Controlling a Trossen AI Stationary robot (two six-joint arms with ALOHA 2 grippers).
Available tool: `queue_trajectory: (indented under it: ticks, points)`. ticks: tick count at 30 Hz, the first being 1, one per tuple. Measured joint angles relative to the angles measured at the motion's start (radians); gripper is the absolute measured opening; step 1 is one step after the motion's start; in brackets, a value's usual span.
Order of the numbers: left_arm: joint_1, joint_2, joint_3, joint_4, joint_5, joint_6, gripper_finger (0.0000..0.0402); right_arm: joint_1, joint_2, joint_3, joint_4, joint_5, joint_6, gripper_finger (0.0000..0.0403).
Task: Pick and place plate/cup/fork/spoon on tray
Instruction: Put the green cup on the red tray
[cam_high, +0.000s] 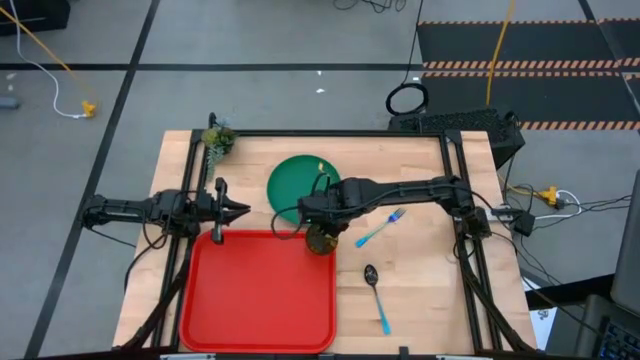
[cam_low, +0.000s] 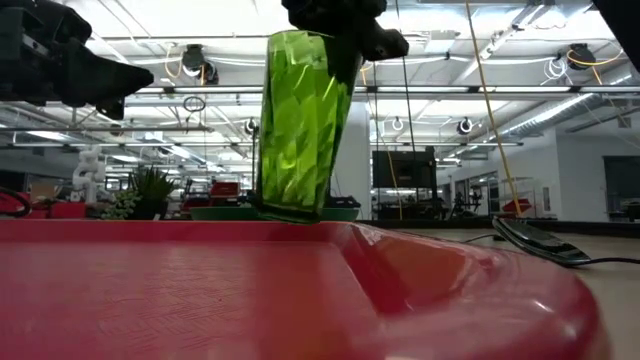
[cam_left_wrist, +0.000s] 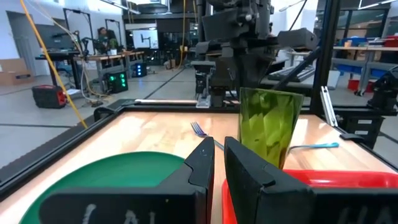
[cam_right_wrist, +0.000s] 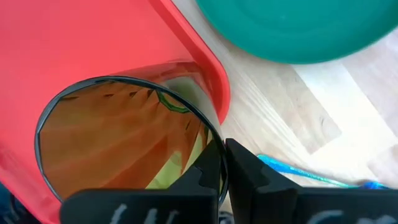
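tray (cam_high: 258, 295): bright red | plate (cam_high: 296, 181): dark green | cup (cam_low: 297, 124): faceted translucent green | spoon (cam_high: 377, 298): handle seemingly light blue

A light wooden table (cam_high: 420, 290) fills the middle of the high view, edged by a dark metal frame (cam_high: 330, 133). At its upper left corner lies a small leafy plant sprig (cam_high: 216, 141). Beyond the table's upper right corner a black box-like unit (cam_high: 470, 128) sits on the grey floor, with a dark ring of cable (cam_high: 406, 100) just left of it. Black mats with orange striped edges (cam_high: 520, 60) fill the upper right of the frame. A yellow cable (cam_high: 50, 60) crosses the upper left, ending at a yellow plug (cam_high: 88, 108). In the upper left of the left wrist view, a person (cam_left_wrist: 101, 38) sits at a distant workbench (cam_left_wrist: 118, 59).
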Motion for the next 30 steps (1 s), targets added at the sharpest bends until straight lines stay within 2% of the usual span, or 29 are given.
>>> queue_trajectory:
  ticks: [15,30]
  points:
    - [0.0,0.0,0.001,-0.019,-0.001,0.026,0.0042,-0.003,0.041,0.0,-0.006,-0.05,-0.008,0.0002]
    - [0.0,0.0,0.001,-0.019,-0.023,0.021,0.0042,-0.003,0.041,0.0,0.001,-0.018,-0.026,0.0059]
